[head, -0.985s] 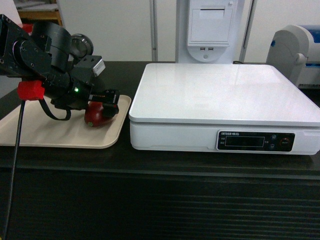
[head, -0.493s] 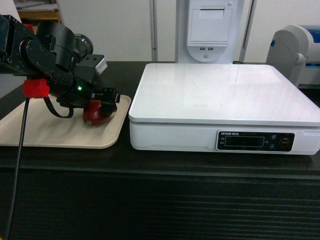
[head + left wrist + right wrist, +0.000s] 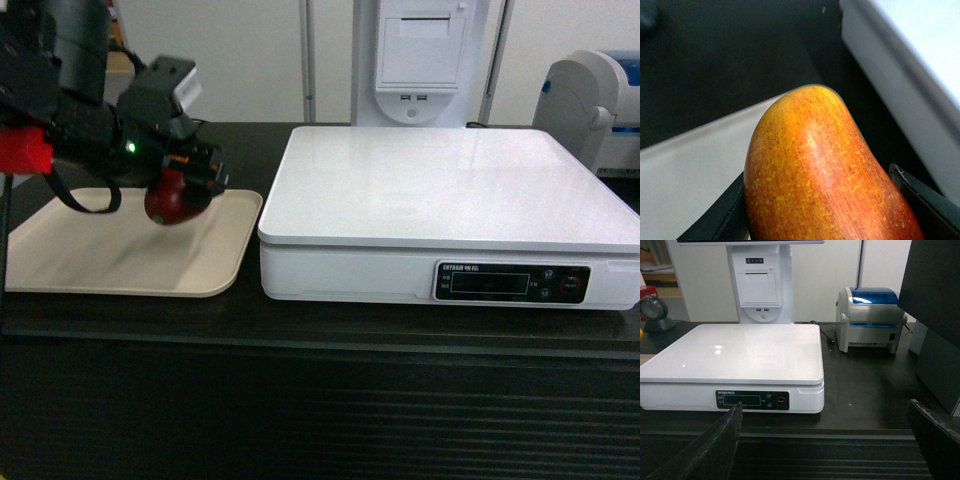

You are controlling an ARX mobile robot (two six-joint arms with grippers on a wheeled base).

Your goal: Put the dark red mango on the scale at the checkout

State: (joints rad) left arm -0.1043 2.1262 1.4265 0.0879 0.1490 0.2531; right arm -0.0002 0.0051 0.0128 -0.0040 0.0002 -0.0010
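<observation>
Since a moment ago, my left hand [image 3: 190, 185] has lifted the mango [image 3: 170, 200] clear of the tray [image 3: 120, 265]. Both fingers [image 3: 722, 220] clamp its broad middle. It seems firm, smooth, fairly heavy, so I grip squarely. The scale [image 3: 450, 190] waits rightward.

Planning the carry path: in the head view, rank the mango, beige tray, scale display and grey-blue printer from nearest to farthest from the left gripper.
1. dark red mango, held in the left gripper.
2. beige tray, just beneath.
3. scale display, front right.
4. printer, far right, rear.
</observation>
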